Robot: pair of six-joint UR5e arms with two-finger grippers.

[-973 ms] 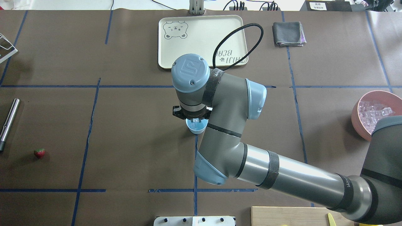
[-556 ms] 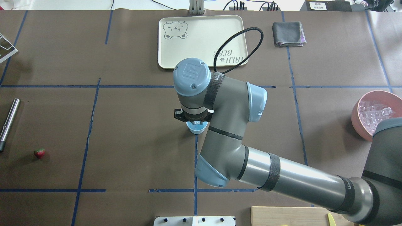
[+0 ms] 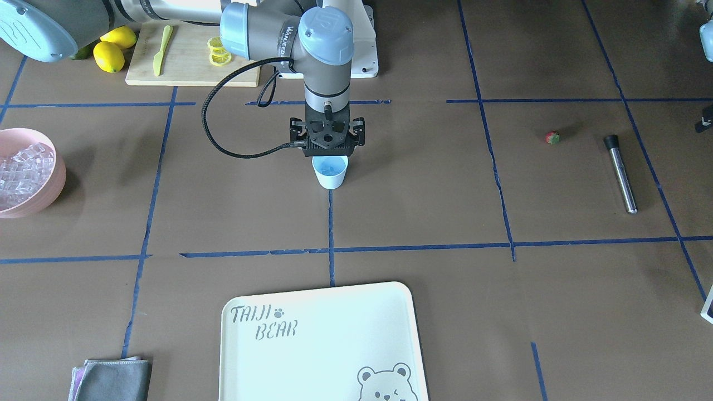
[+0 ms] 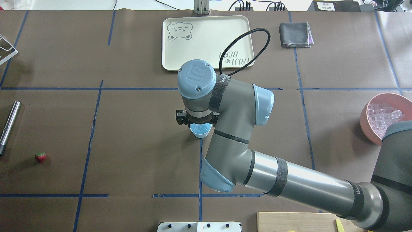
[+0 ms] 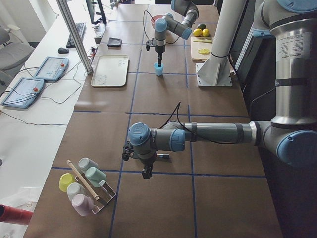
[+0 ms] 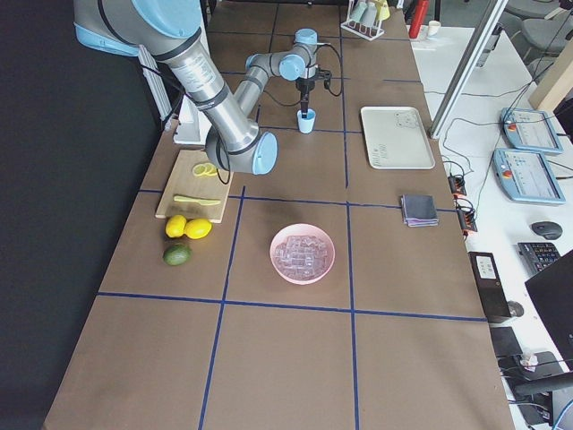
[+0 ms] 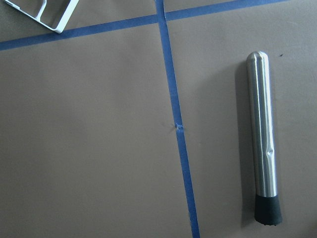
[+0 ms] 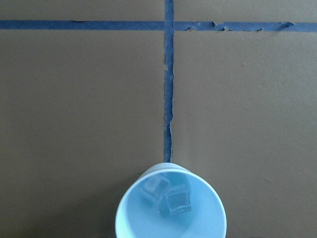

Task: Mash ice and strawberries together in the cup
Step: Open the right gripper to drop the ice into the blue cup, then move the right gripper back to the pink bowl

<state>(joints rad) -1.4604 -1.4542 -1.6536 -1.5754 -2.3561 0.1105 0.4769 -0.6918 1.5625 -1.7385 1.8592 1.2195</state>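
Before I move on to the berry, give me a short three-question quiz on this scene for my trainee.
1. True or false: the strawberry lies on the table, outside the cup.
2. How many ice cubes show in the cup? A none, B two, C five.
3. Fill in: the ___ hand hangs over the cup.
Key: 1 true; 2 B; 3 right.

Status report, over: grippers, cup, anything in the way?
Right gripper over cup, jaws unreadable. Left gripper near metal muddler, state unclear. Two ice cubes in cup; strawberry on table, far off. No obstacle at cup.
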